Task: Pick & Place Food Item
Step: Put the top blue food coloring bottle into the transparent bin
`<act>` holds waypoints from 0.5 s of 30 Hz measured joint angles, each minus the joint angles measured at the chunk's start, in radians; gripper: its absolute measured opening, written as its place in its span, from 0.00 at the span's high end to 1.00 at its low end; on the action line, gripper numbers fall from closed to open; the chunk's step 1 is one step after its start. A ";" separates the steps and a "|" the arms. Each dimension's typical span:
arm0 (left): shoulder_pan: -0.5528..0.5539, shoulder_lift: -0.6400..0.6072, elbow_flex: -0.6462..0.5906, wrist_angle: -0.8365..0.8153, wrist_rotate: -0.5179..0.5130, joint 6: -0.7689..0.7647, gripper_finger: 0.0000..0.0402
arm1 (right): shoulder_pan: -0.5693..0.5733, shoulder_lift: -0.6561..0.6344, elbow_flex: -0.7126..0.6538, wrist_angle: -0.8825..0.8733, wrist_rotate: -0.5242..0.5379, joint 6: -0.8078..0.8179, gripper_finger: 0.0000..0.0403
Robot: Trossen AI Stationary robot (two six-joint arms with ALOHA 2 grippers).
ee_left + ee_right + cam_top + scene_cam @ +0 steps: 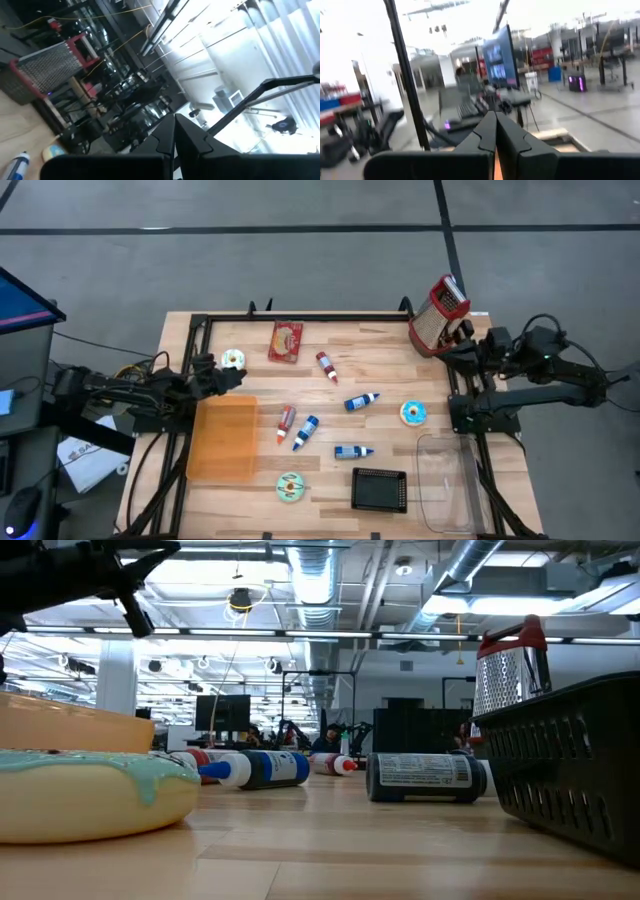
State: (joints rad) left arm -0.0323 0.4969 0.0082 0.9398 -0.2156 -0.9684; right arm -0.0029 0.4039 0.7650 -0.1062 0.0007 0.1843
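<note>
Two dark robot arms flank a wooden table (330,395) strewn with toy food and small bottles. The left gripper (240,377) hovers at the table's left side, its fingers (172,137) pressed together and holding nothing, just beside a white-frosted doughnut (233,359) and above the far corner of an orange tray (222,438). The right gripper (452,352) sits at the table's far right edge — jaws likewise closed and empty, fingertips (495,131) meeting in the wrist view — next to a red-handled box grater (438,313) standing upright at that corner.

Between the arms lie the food items: a red packaged snack (286,341) near the far edge, a blue-frosted doughnut (414,413) toward the right, and a mint-green frosted doughnut (291,487) near the front edge, which fills the foreground of the low view. Several bottles — red-bodied (326,366) and blue-bodied (362,401) — lie on their sides across the middle. A black basket (379,490) rests near the front, and a clear plastic container (447,481) sits just beside it at the right edge.
</note>
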 joint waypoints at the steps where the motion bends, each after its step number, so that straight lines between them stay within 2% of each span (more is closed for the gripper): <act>1: 0.000 0.013 0.000 -0.003 -0.003 0.000 0.97 | 0.000 0.001 0.000 0.043 0.000 0.000 1.00; 7: 0.000 0.088 0.000 0.006 -0.003 0.036 0.87 | 0.003 0.031 0.000 0.247 0.001 0.049 1.00; 13: 0.000 0.139 0.069 0.110 -0.035 0.231 0.71 | 0.007 0.149 0.000 0.337 0.001 0.073 1.00; 15: 0.000 0.148 0.114 0.128 -0.045 0.316 0.67 | -0.012 0.224 0.001 0.350 0.002 0.148 0.99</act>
State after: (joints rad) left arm -0.0323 0.6450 0.1225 1.0674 -0.2601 -0.6522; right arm -0.0144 0.6283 0.7658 0.2440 0.0025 0.3323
